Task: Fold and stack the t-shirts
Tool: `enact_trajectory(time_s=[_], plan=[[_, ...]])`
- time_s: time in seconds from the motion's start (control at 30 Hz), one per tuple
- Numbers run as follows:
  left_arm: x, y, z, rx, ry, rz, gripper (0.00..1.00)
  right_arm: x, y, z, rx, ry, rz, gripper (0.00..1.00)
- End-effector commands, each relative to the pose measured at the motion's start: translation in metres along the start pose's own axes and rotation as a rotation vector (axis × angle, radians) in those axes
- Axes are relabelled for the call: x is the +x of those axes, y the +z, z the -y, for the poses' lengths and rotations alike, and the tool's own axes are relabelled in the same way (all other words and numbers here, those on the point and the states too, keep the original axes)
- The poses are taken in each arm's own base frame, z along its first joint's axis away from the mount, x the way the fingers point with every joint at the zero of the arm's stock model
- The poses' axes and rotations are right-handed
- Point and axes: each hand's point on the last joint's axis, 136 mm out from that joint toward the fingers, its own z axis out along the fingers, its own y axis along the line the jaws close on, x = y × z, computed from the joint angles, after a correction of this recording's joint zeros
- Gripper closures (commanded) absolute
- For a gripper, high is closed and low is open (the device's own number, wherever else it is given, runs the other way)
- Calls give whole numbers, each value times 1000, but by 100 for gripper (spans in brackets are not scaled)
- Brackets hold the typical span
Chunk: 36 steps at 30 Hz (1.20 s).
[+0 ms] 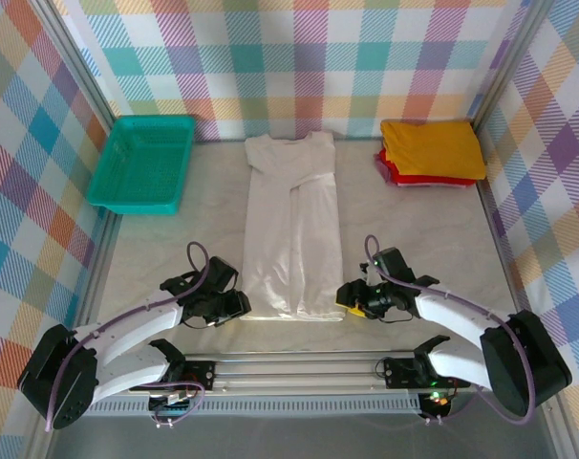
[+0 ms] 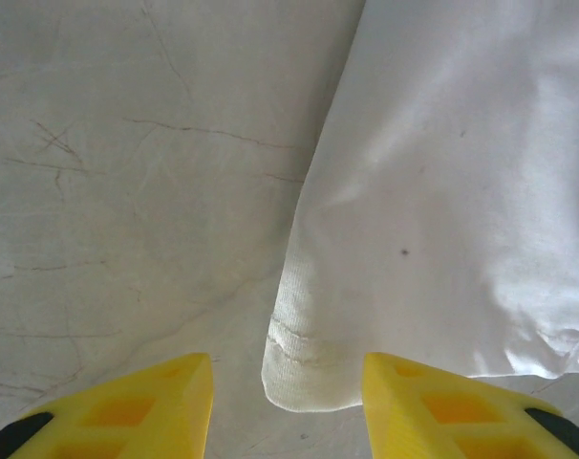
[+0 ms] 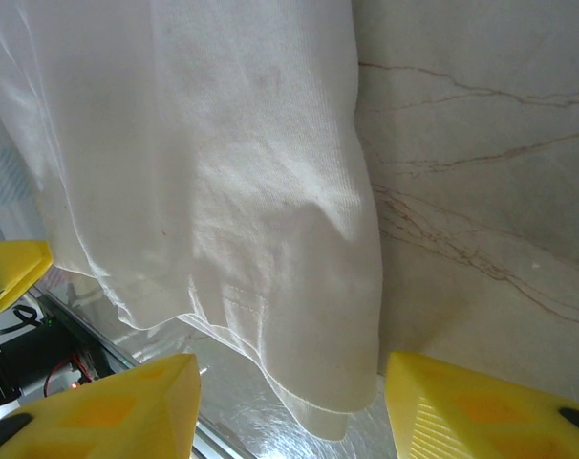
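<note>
Two shirts look done: the yellow shirt [image 1: 433, 148] lies folded on the red shirt [image 1: 414, 180] at the worktop's [image 1: 175, 249] far right corner. The white shirt [image 1: 291, 225] lies flat mid-worktop, its sides folded in to a long strip. Folding it up and stacking it are left. The left gripper [image 2: 288, 368] and right gripper [image 3: 291, 382] sit spread at its near hem corners, pinching nothing.

Inside a robotics lab's test cell: a left arm [image 1: 127, 335] and right arm [image 1: 461, 320] stand bolted to an aluminium rail [image 1: 299, 368] at the near edge of a marble-patterned surface [image 1: 165, 244], walled on three sides by pastel plaid cloth [image 1: 309, 57] stretched on metal framing [image 1: 79, 67]. A teal mesh basket [image 1: 141, 163], a white t-shirt [image 1: 291, 229] and a folded mustard-yellow t-shirt [image 1: 433, 148] lie on the surface.
</note>
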Motion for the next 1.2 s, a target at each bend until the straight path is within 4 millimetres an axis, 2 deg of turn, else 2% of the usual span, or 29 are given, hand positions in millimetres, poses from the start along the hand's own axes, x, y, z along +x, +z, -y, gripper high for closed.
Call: enact_trajectory(time_s=[0.0, 0.3, 0.6, 0.83, 0.9, 1.1, 1.17], plan=[[2, 4, 2, 14, -1, -4, 55, 1, 4, -4, -27, -12, -8, 47], [1, 13, 11, 54, -6, -18, 57, 1, 10, -1, -18, -6, -20, 48], [4, 23, 7, 61, -21, -26, 58, 1, 14, 0, -18, -1, -27, 48], [0, 25, 9, 62, -9, -8, 68, 4, 18, -3, -33, 5, -51, 48], [-1, 26, 10, 66, -9, -4, 74, 6, 20, -2, -32, 10, -61, 49], [-2, 28, 10, 57, -4, -6, 85, 16, 22, -3, -27, 20, -96, 51], [-2, 28, 10, 54, -2, -5, 86, 19, 23, -3, -30, 28, -103, 51]])
